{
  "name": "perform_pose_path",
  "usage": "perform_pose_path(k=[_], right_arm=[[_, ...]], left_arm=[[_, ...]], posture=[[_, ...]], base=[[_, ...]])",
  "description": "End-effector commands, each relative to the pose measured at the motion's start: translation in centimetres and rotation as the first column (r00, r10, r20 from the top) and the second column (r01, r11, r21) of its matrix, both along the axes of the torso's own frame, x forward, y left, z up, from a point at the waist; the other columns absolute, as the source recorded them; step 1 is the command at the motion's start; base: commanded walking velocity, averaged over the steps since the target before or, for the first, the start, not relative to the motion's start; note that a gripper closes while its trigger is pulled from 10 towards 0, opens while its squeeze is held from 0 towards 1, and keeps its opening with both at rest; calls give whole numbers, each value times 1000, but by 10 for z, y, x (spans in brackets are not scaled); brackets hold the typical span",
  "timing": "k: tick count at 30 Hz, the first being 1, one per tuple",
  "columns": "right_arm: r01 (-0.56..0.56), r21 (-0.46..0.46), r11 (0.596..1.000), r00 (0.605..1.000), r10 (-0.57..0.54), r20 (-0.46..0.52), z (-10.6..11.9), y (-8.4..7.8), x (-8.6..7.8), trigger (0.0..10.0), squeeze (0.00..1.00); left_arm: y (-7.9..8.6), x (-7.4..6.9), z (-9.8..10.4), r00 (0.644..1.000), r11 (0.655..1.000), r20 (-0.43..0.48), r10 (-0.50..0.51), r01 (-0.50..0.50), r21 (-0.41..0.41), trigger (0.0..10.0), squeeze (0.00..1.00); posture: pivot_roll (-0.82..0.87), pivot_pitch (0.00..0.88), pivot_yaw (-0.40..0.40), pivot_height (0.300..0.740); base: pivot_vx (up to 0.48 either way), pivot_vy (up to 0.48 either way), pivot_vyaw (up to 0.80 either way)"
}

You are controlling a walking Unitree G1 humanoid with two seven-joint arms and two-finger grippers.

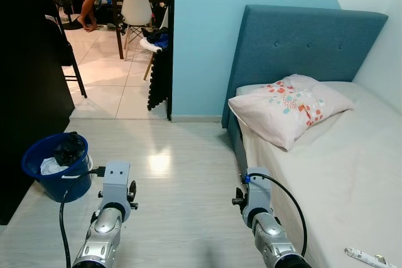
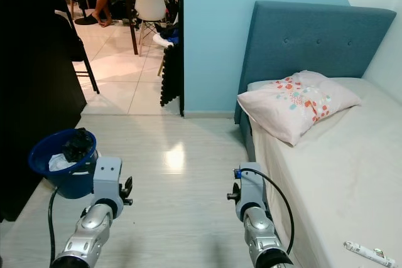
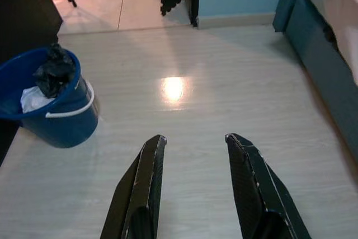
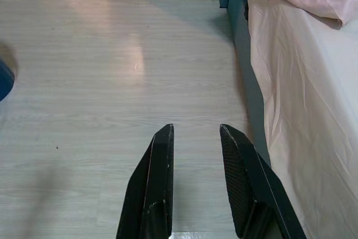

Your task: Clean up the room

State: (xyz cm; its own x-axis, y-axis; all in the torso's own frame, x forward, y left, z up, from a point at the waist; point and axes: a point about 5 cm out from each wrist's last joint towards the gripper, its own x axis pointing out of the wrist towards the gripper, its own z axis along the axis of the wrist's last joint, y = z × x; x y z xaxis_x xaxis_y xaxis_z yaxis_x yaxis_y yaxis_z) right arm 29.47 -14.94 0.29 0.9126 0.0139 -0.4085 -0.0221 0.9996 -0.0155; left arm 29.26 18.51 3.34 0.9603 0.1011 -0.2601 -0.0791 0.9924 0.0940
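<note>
pale floor, blue bucket (image 1: 55, 166) of rubbish

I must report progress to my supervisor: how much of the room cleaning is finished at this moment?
Already done, it seems: the blue bucket on the floor holds dark and white items. In hand: nothing; the left tool and right tool are open and empty above the floor. Left: a small white object lies on the bed, and the pillow sits askew.

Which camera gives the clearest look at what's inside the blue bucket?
The left wrist view: the blue bucket is close, showing black and white items inside. Both eye views show it smaller, by the left arm. The right wrist view catches just its edge.
</note>
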Motion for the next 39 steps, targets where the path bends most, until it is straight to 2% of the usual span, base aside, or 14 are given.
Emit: perform_pose_path(k=[1,6,11,14,18,25,39], right_arm=[[-5,-11,1000,1000,5,22,4,-2,2,10000,0],[3,-2,1000,999,-3,37,6,-3,3,10000,0],[-16,-103,995,999,21,47,7,-6,4,10000,0],[-4,-128,992,999,10,48,7,-9,4,10000,0],[-3,-151,989,993,22,120,14,-9,7,10000,0],[-31,-53,998,995,36,90,13,-6,7,10000,0],[-54,-102,993,993,64,101,14,-6,8,10000,0]], left_arm=[[2,-4,-3,1000,1000,-13,-7,7,6,10000,0],[4,-4,-1,1000,1000,4,2,-2,30,10000,0],[2,-3,1,1000,1000,13,-8,8,26,10000,0],[2,-3,2,1000,1000,14,-4,4,23,10000,0],[0,-3,3,1000,1000,19,-4,4,2,10000,0],[1,-3,3,1000,1000,20,4,-4,18,10000,0],[4,-1,8,999,1000,31,8,-9,20,10000,0]], posture=[[80,0,-91,740],[73,0,-88,740],[72,0,-90,740],[72,0,-90,740],[72,0,-98,740],[71,0,-99,740],[73,0,-111,740]], base=[[0,0,0],[0,0,0],[0,0,0],[0,0,0],[0,0,0],[0,0,0],[0,0,0]])
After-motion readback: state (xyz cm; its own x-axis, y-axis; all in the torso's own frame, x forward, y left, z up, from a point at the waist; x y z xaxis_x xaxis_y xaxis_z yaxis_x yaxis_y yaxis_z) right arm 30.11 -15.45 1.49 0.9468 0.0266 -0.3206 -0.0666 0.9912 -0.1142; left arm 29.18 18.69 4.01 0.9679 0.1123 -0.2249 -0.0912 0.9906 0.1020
